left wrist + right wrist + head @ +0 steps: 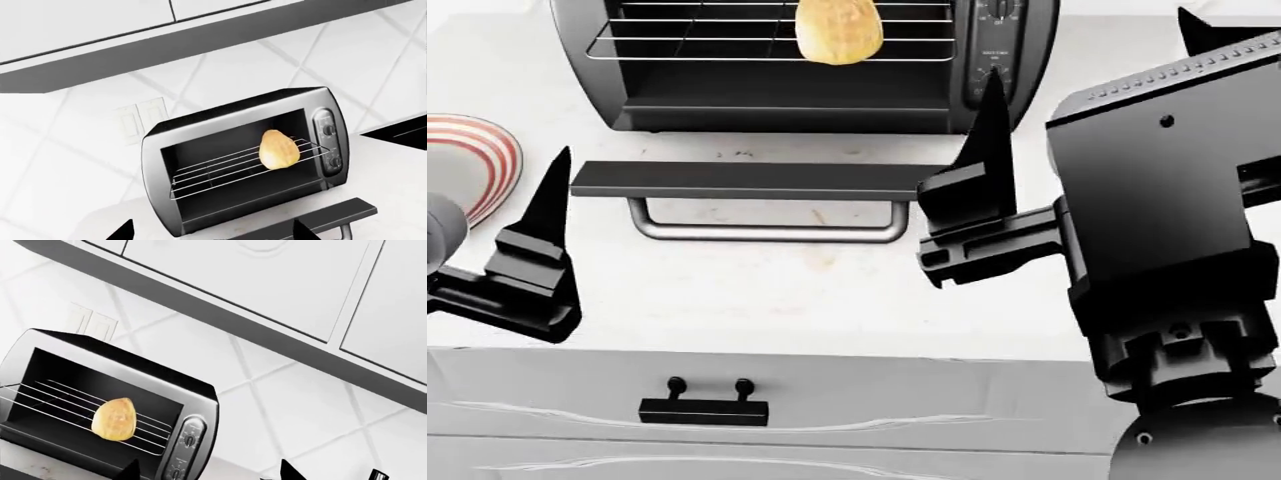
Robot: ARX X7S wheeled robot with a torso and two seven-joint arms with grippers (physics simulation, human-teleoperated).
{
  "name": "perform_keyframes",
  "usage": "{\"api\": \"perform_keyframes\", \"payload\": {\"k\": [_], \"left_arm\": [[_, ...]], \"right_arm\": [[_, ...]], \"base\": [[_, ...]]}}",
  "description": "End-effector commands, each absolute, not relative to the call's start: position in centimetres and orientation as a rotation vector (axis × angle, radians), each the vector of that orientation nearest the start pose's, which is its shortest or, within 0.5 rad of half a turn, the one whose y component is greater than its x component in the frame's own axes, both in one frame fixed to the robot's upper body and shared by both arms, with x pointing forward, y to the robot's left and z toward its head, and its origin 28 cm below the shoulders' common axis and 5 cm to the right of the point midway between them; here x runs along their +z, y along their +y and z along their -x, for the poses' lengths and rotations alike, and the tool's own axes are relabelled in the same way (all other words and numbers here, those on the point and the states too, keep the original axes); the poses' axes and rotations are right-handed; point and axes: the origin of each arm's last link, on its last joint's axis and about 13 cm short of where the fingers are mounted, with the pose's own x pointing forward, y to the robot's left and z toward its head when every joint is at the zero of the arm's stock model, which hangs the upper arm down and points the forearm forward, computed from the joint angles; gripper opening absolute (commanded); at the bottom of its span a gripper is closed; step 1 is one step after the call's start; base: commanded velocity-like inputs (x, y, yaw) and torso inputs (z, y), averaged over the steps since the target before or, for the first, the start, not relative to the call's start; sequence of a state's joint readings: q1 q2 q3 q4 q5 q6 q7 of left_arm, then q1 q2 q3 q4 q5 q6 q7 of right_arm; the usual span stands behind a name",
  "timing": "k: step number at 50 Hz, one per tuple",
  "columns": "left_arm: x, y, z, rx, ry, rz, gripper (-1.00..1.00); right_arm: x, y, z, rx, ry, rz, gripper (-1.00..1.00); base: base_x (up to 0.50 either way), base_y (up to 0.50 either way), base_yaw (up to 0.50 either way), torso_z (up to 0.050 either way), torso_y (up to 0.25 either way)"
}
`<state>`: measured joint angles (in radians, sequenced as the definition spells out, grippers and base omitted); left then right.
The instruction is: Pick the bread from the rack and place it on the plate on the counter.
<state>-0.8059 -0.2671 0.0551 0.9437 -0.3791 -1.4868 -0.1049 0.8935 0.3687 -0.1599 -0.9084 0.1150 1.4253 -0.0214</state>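
Note:
The golden-yellow bread [838,30] sits on the silver wire rack [694,40] inside the open black toaster oven, a little right of the rack's middle. It also shows in the wrist views, bread [279,149] on rack [220,170] and bread [115,420] on rack [47,400]. The red-ringed white plate [467,160] lies on the counter [827,290] at the far left, partly cut off. My left gripper [213,234] is open and empty, near the plate's front. My right gripper [1094,75] is open and empty, in front of the oven's right end.
The oven's dark door [747,180] lies folded down flat on the counter, its metal handle [767,232] toward me. Control knobs [1001,10] are on the oven's right side. Grey cabinet fronts with a black handle [703,408] run below the counter edge.

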Motion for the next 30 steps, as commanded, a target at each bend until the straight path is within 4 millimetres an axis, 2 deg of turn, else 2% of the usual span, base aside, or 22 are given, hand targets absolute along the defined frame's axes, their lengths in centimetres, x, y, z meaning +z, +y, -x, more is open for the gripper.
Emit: {"api": "perform_keyframes", "payload": {"k": [1, 8, 25, 30], "left_arm": [[28.8, 22.0, -22.9, -0.16, -0.259, -0.248, 1.0], [30.4, 21.5, -23.6, -0.186, -0.269, -0.278, 1.0], [33.5, 20.6, -25.4, -0.234, -0.283, -0.311, 1.0], [34.2, 20.6, -25.6, -0.239, -0.286, -0.315, 1.0]], "right_arm": [[30.5, -13.5, -23.2, 0.005, -0.344, 0.395, 1.0], [30.9, -13.4, -24.0, 0.014, -0.339, 0.407, 1.0], [35.3, -14.4, -27.1, -0.027, -0.358, 0.45, 1.0], [36.6, -14.4, -27.3, -0.037, -0.376, 0.459, 1.0]], "base": [[0.0, 0.0, 0.0, 0.047, 0.072], [0.0, 0.0, 0.0, 0.047, 0.074], [0.0, 0.0, 0.0, 0.047, 0.074], [0.0, 0.0, 0.0, 0.047, 0.073]]}}
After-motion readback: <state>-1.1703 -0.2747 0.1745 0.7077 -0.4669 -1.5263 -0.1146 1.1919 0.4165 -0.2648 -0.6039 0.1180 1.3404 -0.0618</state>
